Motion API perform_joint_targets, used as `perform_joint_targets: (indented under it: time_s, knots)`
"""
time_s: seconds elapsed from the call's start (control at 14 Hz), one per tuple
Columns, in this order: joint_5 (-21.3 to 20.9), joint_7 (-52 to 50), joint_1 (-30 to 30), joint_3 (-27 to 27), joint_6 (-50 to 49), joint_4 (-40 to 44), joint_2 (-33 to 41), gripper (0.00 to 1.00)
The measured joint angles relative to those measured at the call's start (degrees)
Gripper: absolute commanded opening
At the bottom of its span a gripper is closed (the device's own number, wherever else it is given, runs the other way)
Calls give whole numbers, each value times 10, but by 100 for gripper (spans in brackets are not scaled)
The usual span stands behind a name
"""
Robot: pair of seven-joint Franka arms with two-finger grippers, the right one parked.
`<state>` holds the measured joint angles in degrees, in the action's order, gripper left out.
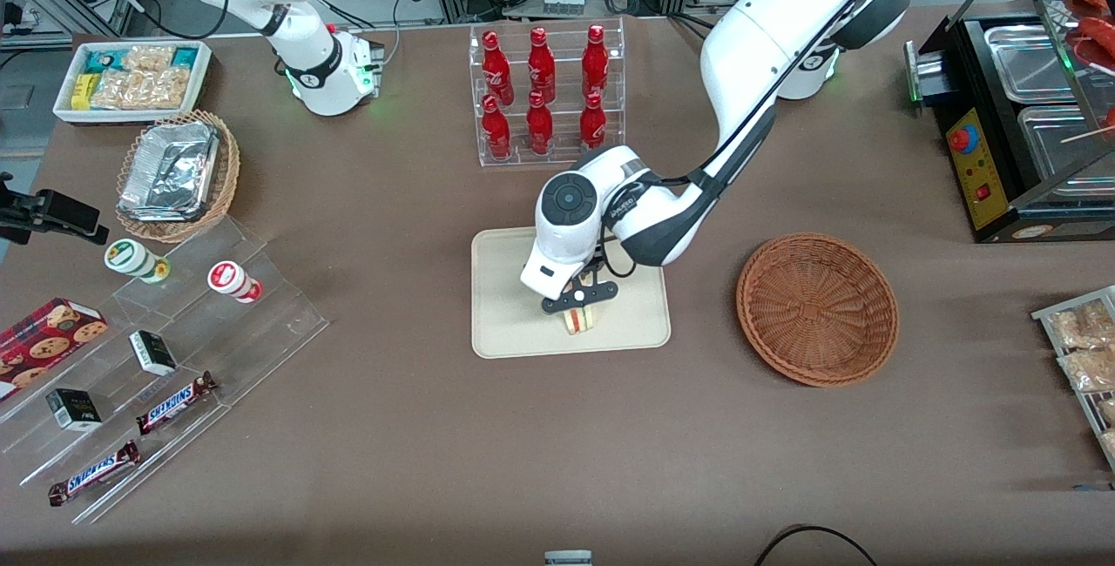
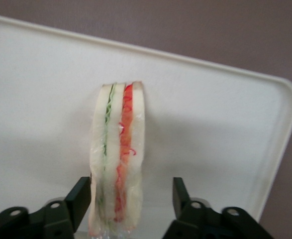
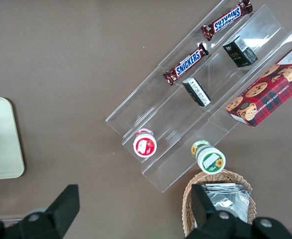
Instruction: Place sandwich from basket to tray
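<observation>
On the tray (image 1: 514,322), near the middle, the sandwich (image 1: 579,320) is stood on edge, its red, orange and green filling layers turned upward (seen plainly in the left wrist view (image 2: 117,164)). The gripper (image 1: 580,298) is held directly above it, raised clear of the tray (image 2: 46,99); its fingers (image 2: 79,198) are spread apart, with a gap on one side of the bread, so nothing is grasped. The basket (image 1: 817,308) is set beside the tray, toward the working arm's end of the table (image 1: 418,427).

Six red bottles (image 1: 543,96) in rack (image 1: 549,152)
</observation>
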<state>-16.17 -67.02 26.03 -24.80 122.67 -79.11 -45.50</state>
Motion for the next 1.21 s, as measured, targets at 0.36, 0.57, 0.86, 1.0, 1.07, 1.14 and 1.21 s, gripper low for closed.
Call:
perform_joint_targets:
  time_s: [0.36, 0.57, 0.86, 1.0, 1.07, 1.14, 1.21]
  knots:
    - [-2, 4, -7, 2, -84, 45, 48, 100]
    - [-5, 53, -25, 4, -112, 61, 60, 100]
    - [-6, 137, -87, 5, -197, 60, 93, 100]
    - [-6, 188, -121, 6, -208, 52, 103, 100]
    - [-6, 208, -137, 6, -209, 44, 106, 100]
    - [-6, 228, -151, 6, -209, 33, 110, 100]
    - [-6, 246, -166, 6, -209, 21, 116, 100]
